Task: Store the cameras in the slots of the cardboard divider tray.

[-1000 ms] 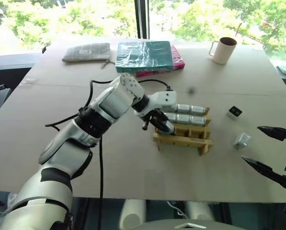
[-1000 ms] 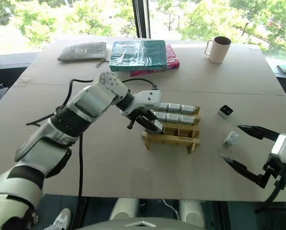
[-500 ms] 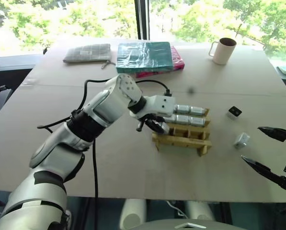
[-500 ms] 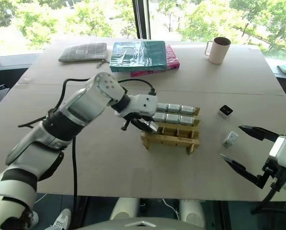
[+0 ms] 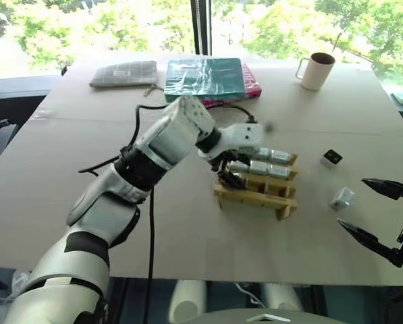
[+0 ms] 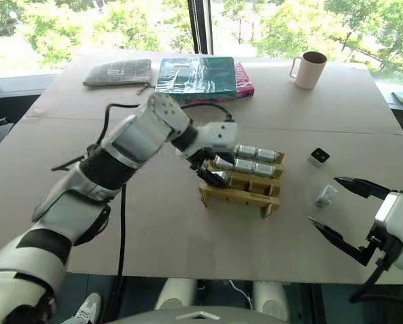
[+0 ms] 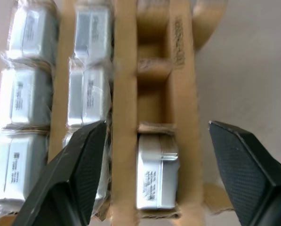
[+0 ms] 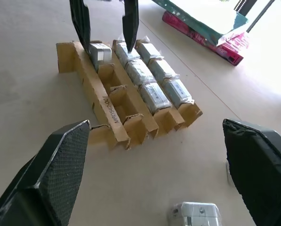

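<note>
**Seventh camera seated, two wait on the table**

The left gripper (image 7: 154,141) hangs above the near row of the cardboard divider tray (image 5: 255,198), its two black fingers spread apart and clear of the silver-grey camera (image 7: 156,176) that sits in that row's end slot. Nothing is held between them. The two rows behind are full, three wrapped cameras each; the other two slots of the near row stand empty. The tray rests near the middle of the table (image 5: 187,236), in front of the teal and pink books (image 5: 211,79) and a beige mug (image 5: 316,69).

Out to the robot's right, well apart from the tray, lie the remaining pieces: a white camera with a black face (image 5: 331,158) and a pale one (image 5: 341,198) just nearer. The right gripper (image 5: 380,216) hovers beside the pale one with its fingers wide and empty.

The step in hand looks like the release after a placement. The next move likely calls for a pickup of a loose camera, probably the pale one, gripped squarely enough to drop into a narrow free slot.
</note>
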{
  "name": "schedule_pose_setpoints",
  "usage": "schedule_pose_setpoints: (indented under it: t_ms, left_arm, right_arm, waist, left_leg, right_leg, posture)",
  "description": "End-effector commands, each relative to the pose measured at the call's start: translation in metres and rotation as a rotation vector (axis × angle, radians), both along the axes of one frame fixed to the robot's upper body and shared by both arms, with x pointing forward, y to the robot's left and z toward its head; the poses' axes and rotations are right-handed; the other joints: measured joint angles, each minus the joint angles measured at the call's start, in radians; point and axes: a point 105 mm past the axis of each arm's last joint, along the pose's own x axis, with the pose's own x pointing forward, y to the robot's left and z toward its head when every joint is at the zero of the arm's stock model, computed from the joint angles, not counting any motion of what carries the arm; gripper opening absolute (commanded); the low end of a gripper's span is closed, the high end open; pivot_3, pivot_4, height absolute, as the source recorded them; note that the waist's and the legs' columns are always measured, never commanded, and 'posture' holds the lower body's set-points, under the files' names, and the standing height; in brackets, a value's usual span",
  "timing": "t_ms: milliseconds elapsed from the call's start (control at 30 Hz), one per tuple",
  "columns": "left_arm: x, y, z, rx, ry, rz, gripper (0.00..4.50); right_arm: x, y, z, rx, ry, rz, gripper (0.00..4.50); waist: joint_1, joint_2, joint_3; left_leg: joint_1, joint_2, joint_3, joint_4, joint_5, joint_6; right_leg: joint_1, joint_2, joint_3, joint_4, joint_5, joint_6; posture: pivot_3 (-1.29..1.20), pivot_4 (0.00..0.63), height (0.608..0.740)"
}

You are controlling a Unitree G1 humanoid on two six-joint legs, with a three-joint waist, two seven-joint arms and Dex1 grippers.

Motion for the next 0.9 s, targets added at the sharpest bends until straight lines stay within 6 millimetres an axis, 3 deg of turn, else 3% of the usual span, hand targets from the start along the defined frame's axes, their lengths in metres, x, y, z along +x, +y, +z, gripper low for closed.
schedule_pose_setpoints:
  t_ms: [33, 133, 267, 333, 467, 733, 900]
  left_arm:
    - [-0.012, 0.007, 0.05, -0.144, 0.059, 0.044, 3.34]
    - [-0.013, 0.017, 0.067, -0.266, 0.124, 0.131, 3.34]
    - [-0.001, 0.035, 0.066, -0.55, 0.04, 0.221, 3.34]
    - [0.012, 0.05, 0.038, -0.513, -0.034, 0.324, 3.34]
    - [0.025, 0.058, 0.004, -0.468, -0.096, 0.435, 3.34]
    - [0.022, 0.047, -0.038, -0.436, -0.124, 0.44, 3.34]
    - [0.023, 0.039, -0.054, -0.411, -0.185, 0.407, 3.34]
  right_arm:
    - [0.002, 0.006, -0.001, 0.02, 0.007, -0.048, 4.5]
    - [0.009, 0.009, -0.003, -0.01, -0.026, -0.162, 4.5]
    - [0.013, 0.02, -0.01, 0.047, 0.022, -0.217, 4.5]
    - [0.014, 0.024, -0.013, 0.07, 0.032, -0.238, 4.5]
    - [0.014, 0.029, -0.012, 0.094, 0.032, -0.198, 4.5]
    - [0.01, 0.027, -0.012, 0.076, 0.04, -0.187, 4.5]
    - [0.009, 0.028, -0.012, 0.08, 0.038, -0.194, 4.5]
  waist:
    - [-0.001, 0.001, 0.0]
    - [-0.001, 0.002, -0.001]
    - [-0.001, 0.004, -0.003]
    - [-0.002, 0.004, -0.003]
    - [0.011, 0.002, -0.002]
    - [0.015, 0.002, -0.003]
    - [0.015, 0.003, -0.003]
  left_leg:
    - [0.001, 0.0, 0.0, 0.0, 0.0, 0.0]
    - [0.002, 0.0, 0.001, 0.0, 0.0, 0.0]
    - [0.003, 0.001, 0.001, 0.0, 0.0, 0.0]
    - [0.004, 0.001, 0.002, 0.0, 0.0, 0.0]
    - [0.003, 0.001, 0.002, 0.0, 0.0, 0.0]
    - [0.003, 0.0, 0.003, 0.002, -0.002, 0.002]
    - [0.003, 0.0, 0.003, 0.002, -0.002, 0.002]
  right_leg:
    - [0.0, 0.0, 0.0, 0.0, 0.0, 0.0]
    - [0.001, 0.0, 0.001, 0.0, 0.0, 0.0]
    - [0.001, -0.001, 0.002, 0.001, 0.0, 0.0]
    - [0.002, -0.001, 0.003, 0.001, 0.0, 0.0]
    - [0.001, -0.001, 0.003, 0.002, 0.001, 0.0]
    - [0.003, -0.001, 0.005, 0.001, 0.003, 0.001]
    - [0.003, -0.001, 0.005, 0.001, 0.003, 0.001]
  posture:
    - [0.0, 0.15, 0.74]
    - [0.0, 0.15, 0.74]
    - [0.0, 0.15, 0.74]
    - [0.0, 0.15, 0.74]
    - [0.0, 0.15, 0.74]
    - [0.0, 0.15, 0.74]
    - [0.0, 0.15, 0.74]
